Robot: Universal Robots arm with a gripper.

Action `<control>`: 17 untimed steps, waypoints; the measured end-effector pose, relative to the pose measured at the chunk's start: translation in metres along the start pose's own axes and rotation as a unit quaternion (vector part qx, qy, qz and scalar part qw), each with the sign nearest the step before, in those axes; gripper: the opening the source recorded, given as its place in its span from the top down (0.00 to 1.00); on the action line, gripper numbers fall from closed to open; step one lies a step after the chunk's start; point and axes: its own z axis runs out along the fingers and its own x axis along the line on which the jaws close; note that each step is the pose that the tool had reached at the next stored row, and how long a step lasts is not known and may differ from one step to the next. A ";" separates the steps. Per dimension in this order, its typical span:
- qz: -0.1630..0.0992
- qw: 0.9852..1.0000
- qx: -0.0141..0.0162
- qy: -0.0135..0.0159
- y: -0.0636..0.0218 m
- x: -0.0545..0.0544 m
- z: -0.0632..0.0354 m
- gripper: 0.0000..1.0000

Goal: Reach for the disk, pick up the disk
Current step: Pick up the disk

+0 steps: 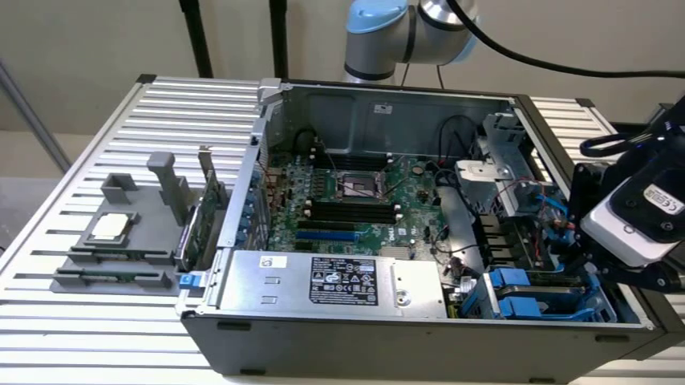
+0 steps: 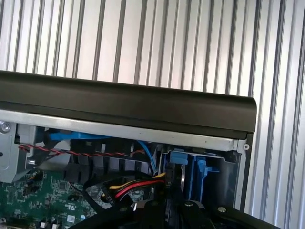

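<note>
Tool [image 1: 583, 261] hovers beside the disk [image 1: 527, 290] in a corner of the case [image 1: 428, 341]; whether it is open, closed, or holding something cannot be told, nor can disk heading.

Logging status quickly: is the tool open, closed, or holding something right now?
Tool: cannot be told; it hangs near the blue carriers.

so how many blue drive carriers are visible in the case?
2, both in the case corner at the exterior view's lower right: upper carrier beside the power supply, lower carrier just below it in the picture. The arm's wrist may hide more.
</note>
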 end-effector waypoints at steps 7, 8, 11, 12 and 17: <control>0.013 1.000 0.000 -0.006 -0.0020 0.001 0.0009 0.82; 0.014 1.000 0.000 -0.007 -0.0027 0.001 0.0013 0.82; 0.014 1.000 0.001 -0.010 -0.0066 0.004 0.0029 0.82; 0.014 1.000 0.001 -0.011 -0.0073 0.005 0.0032 0.82; 0.015 1.000 0.001 -0.012 -0.0074 0.006 0.0033 0.82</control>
